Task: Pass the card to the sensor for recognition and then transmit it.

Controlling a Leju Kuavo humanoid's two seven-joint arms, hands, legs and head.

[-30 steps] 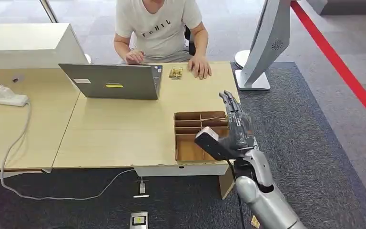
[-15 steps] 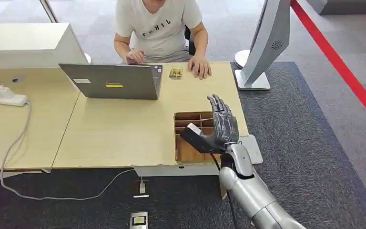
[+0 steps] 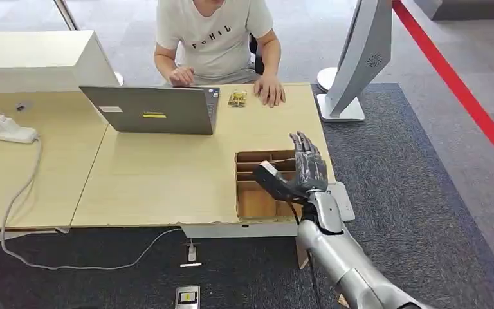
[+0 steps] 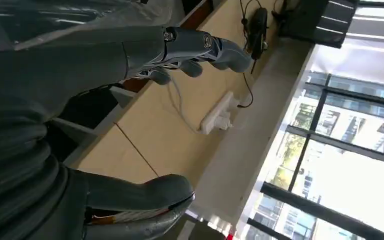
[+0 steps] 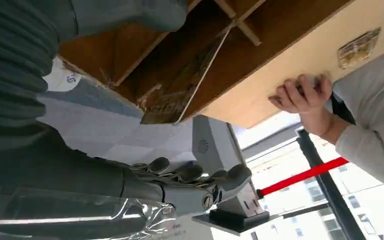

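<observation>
Right hand (image 3: 305,172): held over the wooden divider box (image 3: 252,199), fingers spread, nothing grasped
Left hand (image 4: 130,55): fingers released, nothing held
Card (image 5: 180,87): seen standing in the box

Change over the last second. The right hand (image 3: 302,174), fingers spread and holding nothing, has drawn back from beyond the far right corner of the wooden divider box (image 3: 257,199) to hover over the box's right-hand compartments. With the arm shifted, a white pad (image 3: 341,199) at the box's right side is now uncovered.
</observation>
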